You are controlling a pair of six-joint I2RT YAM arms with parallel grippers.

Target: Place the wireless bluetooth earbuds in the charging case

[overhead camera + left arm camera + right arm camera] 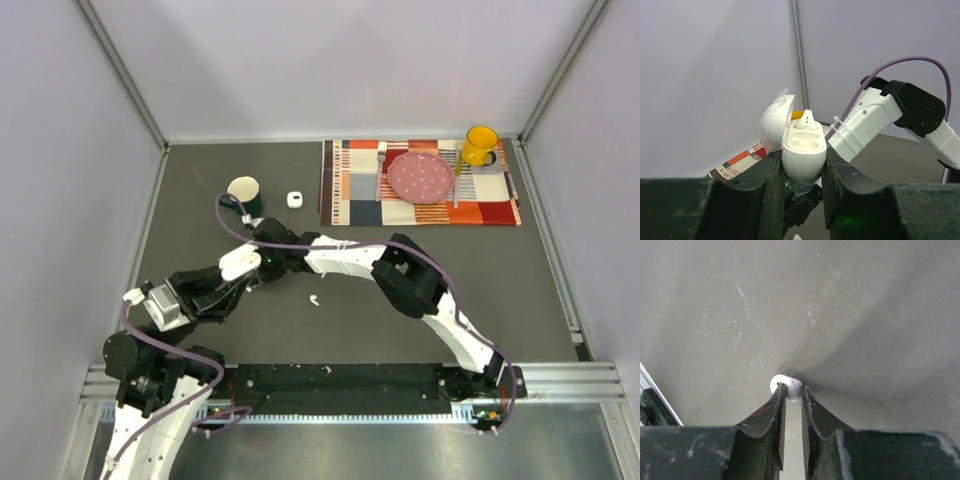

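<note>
Currently, at the left of the overhead view, your left gripper is clenched around a glossy white egg-shaped plastic charging case, mouth facing up and its hinged lid thrown open to the left. One tiny white comma-shaped earbud already sits in the far socket; the near socket looks vacant. Just to the right, your right gripper pinches a second white earbud at the very tips of its nearly closed fingers, down near the table top, far below the case. Further right, a third loose earbud lies on the dark grey table, apart from both arms. To seat the held bud well, I judge you should hold the case steady, bring the bud over the vacant socket, turn its stem downward to match the well, and lower it gently. The grip looks shallow, so a nudge against the rim could flick the bud away; let go only once it rests in its well.
</note>
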